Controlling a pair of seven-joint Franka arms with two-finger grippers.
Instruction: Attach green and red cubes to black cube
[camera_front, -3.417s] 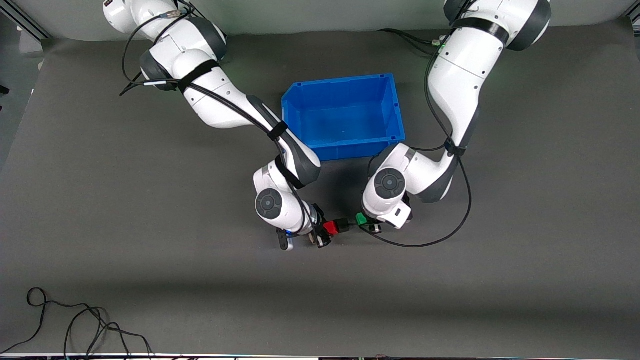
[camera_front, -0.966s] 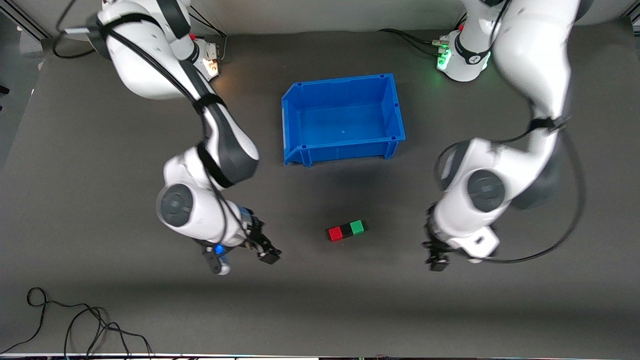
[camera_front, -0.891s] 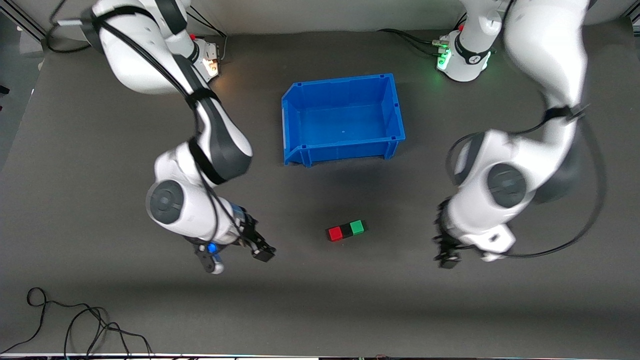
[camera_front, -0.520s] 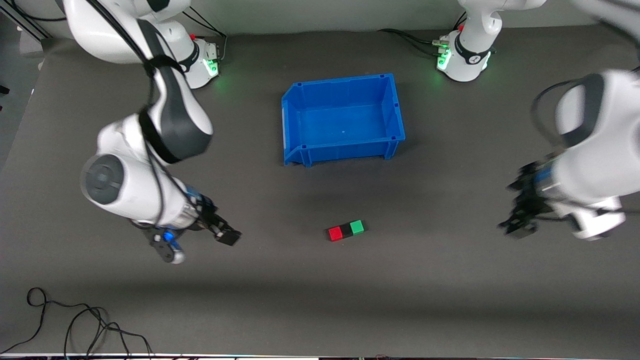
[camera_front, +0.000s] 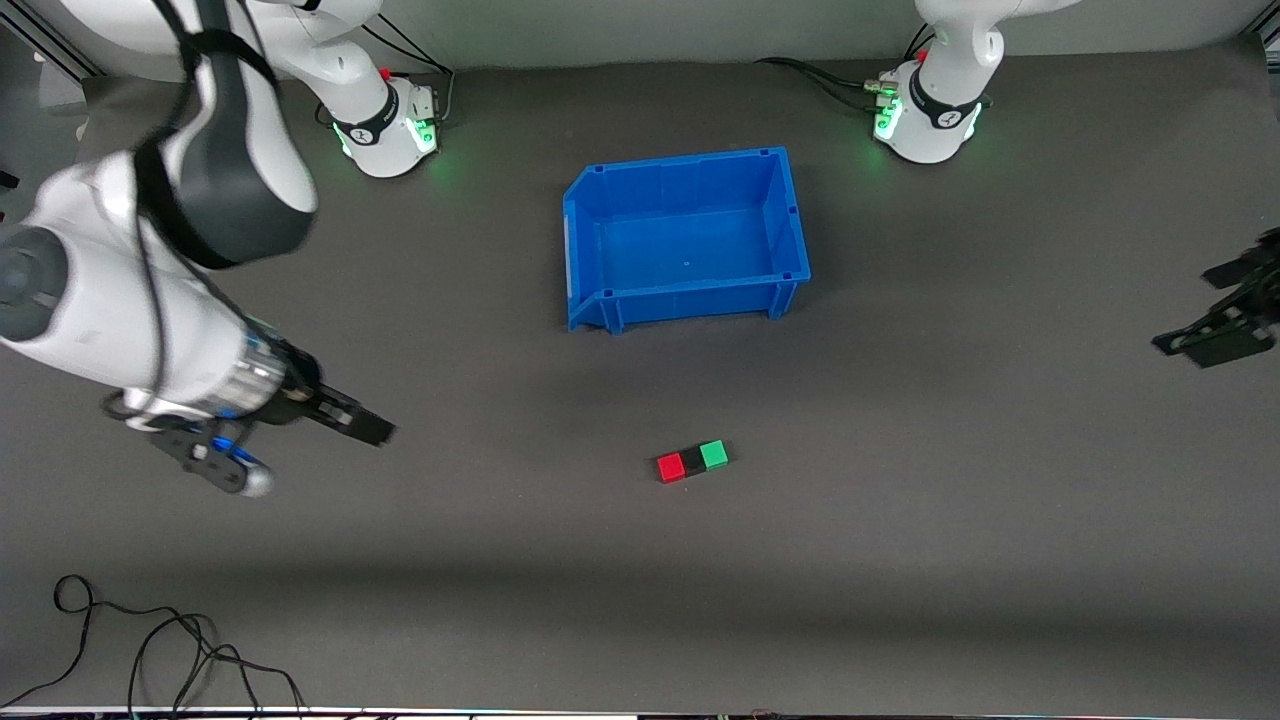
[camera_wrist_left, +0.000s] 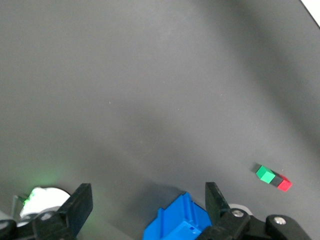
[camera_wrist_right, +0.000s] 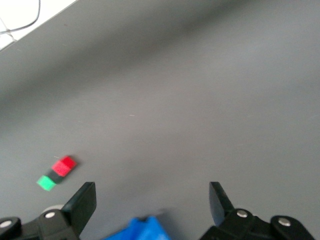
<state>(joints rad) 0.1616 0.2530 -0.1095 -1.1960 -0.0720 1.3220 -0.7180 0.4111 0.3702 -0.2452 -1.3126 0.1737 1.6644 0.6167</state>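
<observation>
The red cube (camera_front: 671, 467), black cube (camera_front: 692, 461) and green cube (camera_front: 713, 455) lie touching in one row on the grey mat, black in the middle, nearer to the front camera than the blue bin. My right gripper (camera_front: 350, 425) is open and empty, up over the mat toward the right arm's end. My left gripper (camera_front: 1215, 310) is open and empty, up over the mat's edge at the left arm's end. The left wrist view shows the green cube (camera_wrist_left: 265, 174) and red cube (camera_wrist_left: 284, 185) far off. The right wrist view shows the red cube (camera_wrist_right: 64, 165) and green cube (camera_wrist_right: 46, 183).
The blue bin (camera_front: 690, 298) stands empty at the table's middle, between the arm bases and the cubes; it also shows in the left wrist view (camera_wrist_left: 175, 225). The arm bases (camera_front: 390, 130) (camera_front: 925, 110) glow green. A loose black cable (camera_front: 150, 650) lies near the front corner.
Both grippers have let go of the cubes and pulled away outward to their own ends of the table. The three cubes stay joined in a row where they were.
</observation>
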